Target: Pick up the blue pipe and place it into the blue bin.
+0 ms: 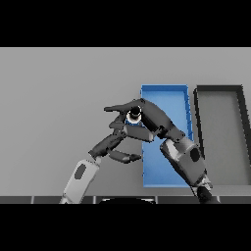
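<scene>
The blue pipe (133, 116) shows end-on, a pale ring round a dark opening, with a bit of blue below it. My right hand (156, 118) is shut on it, thumb pointing left and fingers curled round it, holding it above the left wall of the blue bin (164, 88). The right arm crosses the bin from the lower right and hides part of its floor. My left hand (113, 141) hangs just left of the bin and below the pipe, fingers relaxed and holding nothing.
A dark grey bin (219, 88) stands right beside the blue bin on its right side. The grey table (59, 108) stretches to the left and back of both bins.
</scene>
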